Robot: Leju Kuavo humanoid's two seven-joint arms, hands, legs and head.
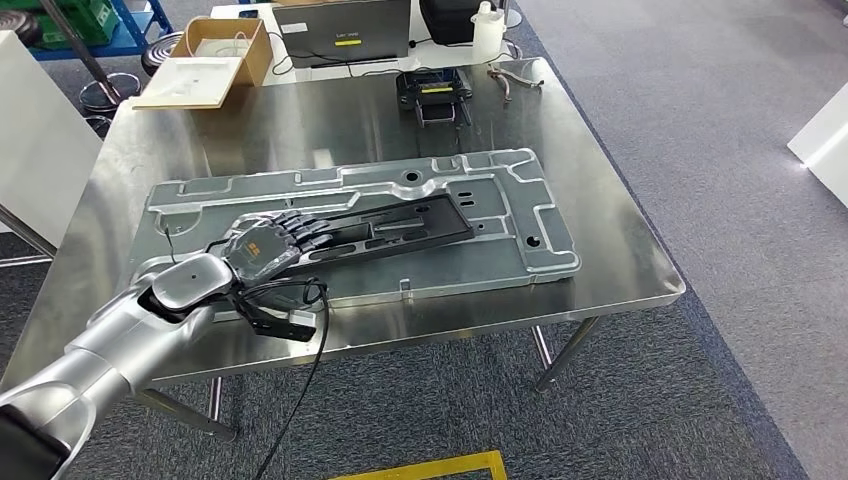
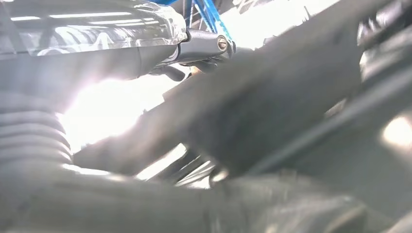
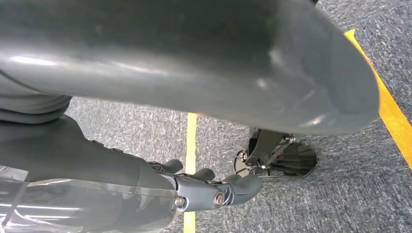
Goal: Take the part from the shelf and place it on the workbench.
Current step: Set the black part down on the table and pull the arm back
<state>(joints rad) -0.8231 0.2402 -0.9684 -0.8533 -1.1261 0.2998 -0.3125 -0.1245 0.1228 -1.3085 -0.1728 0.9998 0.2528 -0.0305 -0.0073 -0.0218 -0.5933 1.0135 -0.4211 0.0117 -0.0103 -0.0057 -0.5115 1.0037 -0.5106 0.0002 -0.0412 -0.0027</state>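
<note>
The left robot hand reaches in over the bench's near edge, towards its near left corner, palm down, with its dark fingers laid flat and fairly straight along the near end of the black part. Whether the fingers wrap under the part or only rest on top is hard to make out; the left wrist view is blurred and shows just a dark bar close against the robot hand. The part is a long, flat black plate with slots, and it lies on a large grey metal panel, running from the fingers out towards the bench's right edge. The panel covers most of the near half of the bench, its long side just inside the near edge. A black cable hangs from the wrist past the near edge to the carpet.

Bare steel shows between the panel and the far edge, and a narrow strip along the right edge. Near the far edge stand a small black and yellow device and a metal tool. At the far left corner sits an open cardboard box, with a laptop and a white bottle behind.

The right robot hand hangs above grey carpet with a yellow line, its fingers loosely curled around nothing.
</note>
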